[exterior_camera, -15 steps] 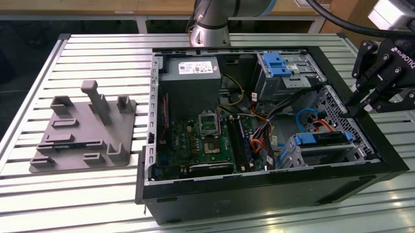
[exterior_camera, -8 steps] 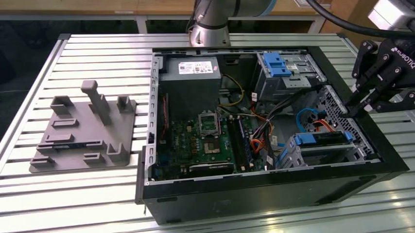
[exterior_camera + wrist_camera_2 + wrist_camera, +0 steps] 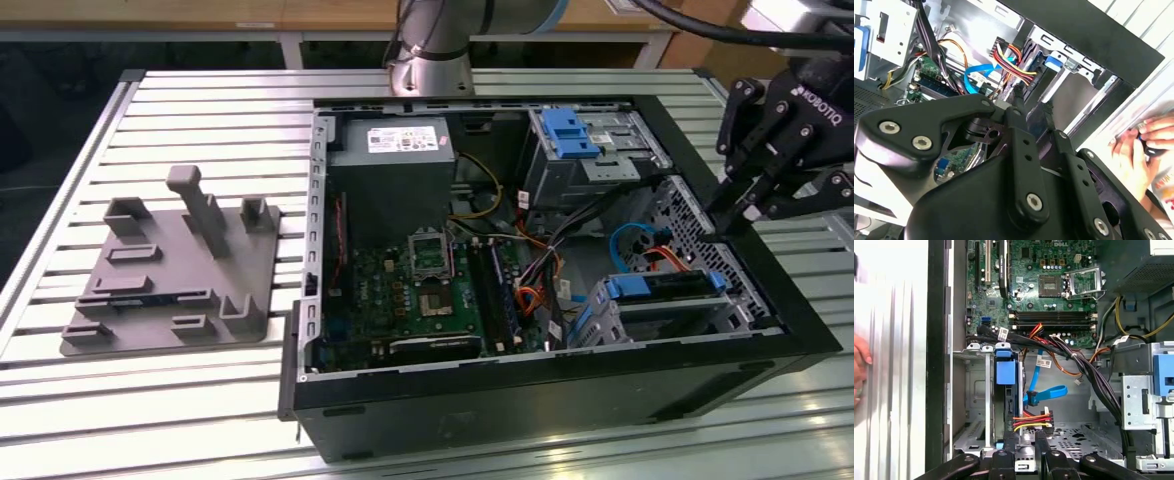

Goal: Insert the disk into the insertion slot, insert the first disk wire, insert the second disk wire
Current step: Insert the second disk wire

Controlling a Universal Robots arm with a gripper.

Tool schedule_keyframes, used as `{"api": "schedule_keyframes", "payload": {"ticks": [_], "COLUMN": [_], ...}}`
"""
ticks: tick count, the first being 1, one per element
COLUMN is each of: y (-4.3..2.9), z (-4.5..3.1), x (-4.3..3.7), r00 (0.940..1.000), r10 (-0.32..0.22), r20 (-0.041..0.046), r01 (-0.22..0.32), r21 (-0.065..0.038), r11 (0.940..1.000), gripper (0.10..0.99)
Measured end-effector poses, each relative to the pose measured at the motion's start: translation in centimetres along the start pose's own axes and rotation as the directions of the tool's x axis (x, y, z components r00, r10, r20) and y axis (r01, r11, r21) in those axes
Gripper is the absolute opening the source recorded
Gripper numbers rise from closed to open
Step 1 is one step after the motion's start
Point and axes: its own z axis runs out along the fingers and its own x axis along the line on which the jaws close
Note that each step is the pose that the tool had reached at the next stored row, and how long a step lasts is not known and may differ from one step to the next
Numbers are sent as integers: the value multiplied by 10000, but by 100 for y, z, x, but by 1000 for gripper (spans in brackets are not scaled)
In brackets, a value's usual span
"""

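Hovering over one corner of an open computer case (image 3: 561, 385), the gripper (image 3: 1025, 439) has its fingers (image 3: 1010, 447) narrowly parted, with nothing visibly between them. Straight ahead of the fingertips, the disk (image 3: 1006, 377) in its blue carrier already stands edge-on inside the insertion slot (image 3: 976, 390), so the first step looks done. Just in front of the fingertips, beside the disk, lies a plug (image 3: 1033, 421) on red, yellow and black wires, and a little beyond it a looped blue cable (image 3: 1046, 392); whether either is pushed home cannot be told, so both wire steps look unconfirmed.
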Motion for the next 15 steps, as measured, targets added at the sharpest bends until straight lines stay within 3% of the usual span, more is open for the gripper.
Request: {"api": "schedule_keyframes", "payload": {"ticks": [4, 8, 10, 15], "y": [24, 104, 163, 212], "z": [15, 37, 60, 133], "x": [-122, -194, -231, -299], "r00": [9986, 9957, 9945, 9931], "r10": [35, 58, 61, -107], "r20": [-527, -927, -1046, -1164], "r01": [-35, -56, -59, 112], "r21": [12, 22, 25, 32], "r11": [10000, 10000, 10000, 9999], "gripper": [302, 302, 302, 302]}}
